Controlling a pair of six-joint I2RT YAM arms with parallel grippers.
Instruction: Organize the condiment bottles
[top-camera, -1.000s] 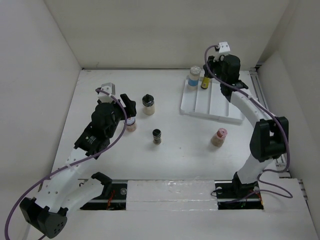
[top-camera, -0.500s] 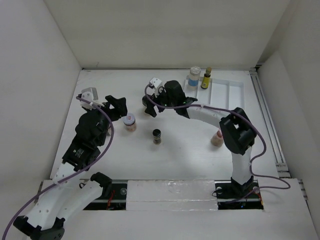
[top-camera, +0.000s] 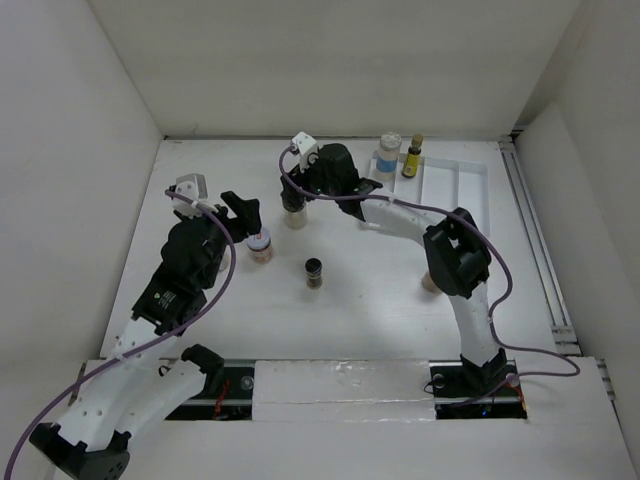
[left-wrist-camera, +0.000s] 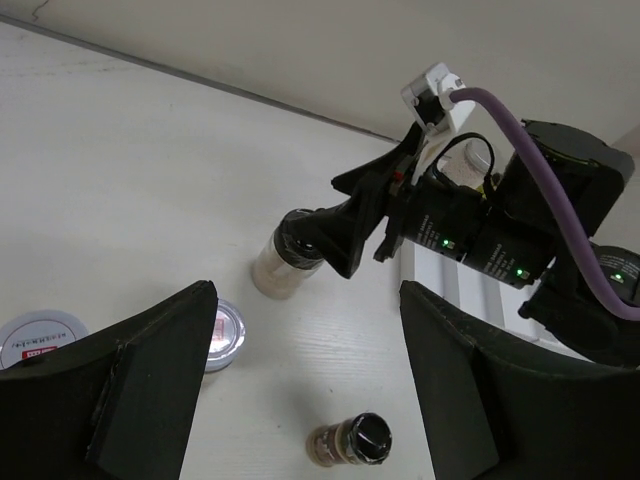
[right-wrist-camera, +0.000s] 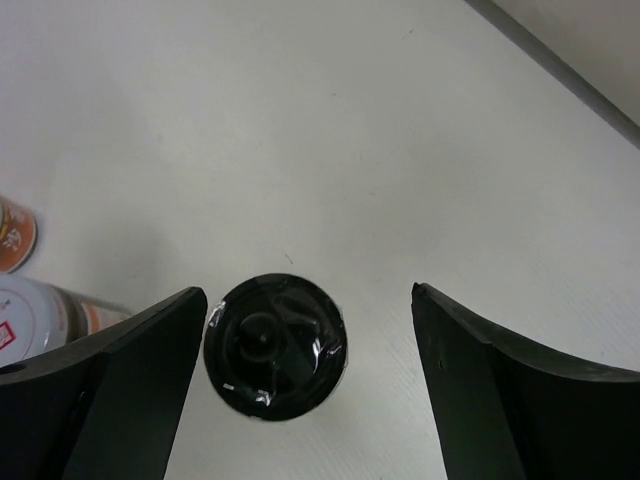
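Note:
My right gripper (top-camera: 296, 198) hangs open over a large black-capped jar (top-camera: 294, 216). In the right wrist view the black cap (right-wrist-camera: 274, 347) sits between the fingers (right-wrist-camera: 130, 390), close to the left one. My left gripper (top-camera: 250, 222) is open beside a white-lidded jar (top-camera: 259, 244). That jar (left-wrist-camera: 222, 333) stands by my left finger (left-wrist-camera: 150, 390). A small black-capped bottle (top-camera: 314, 272) stands alone mid-table. The blue-labelled jar (top-camera: 388, 152) and the amber bottle (top-camera: 411, 157) stand at the tray's back left. A pink-lidded jar (top-camera: 429, 283) is mostly hidden behind the right arm.
The white divided tray (top-camera: 462, 182) lies at the back right, against the right rail. White walls enclose the table on three sides. A white lid with a red mark (left-wrist-camera: 35, 338) shows at the left edge of the left wrist view.
The right gripper let go of the amber bottle in the tray, opened, and swung left to over the large black-capped jar. The left gripper shifted only slightly beside the white-lidded jar.

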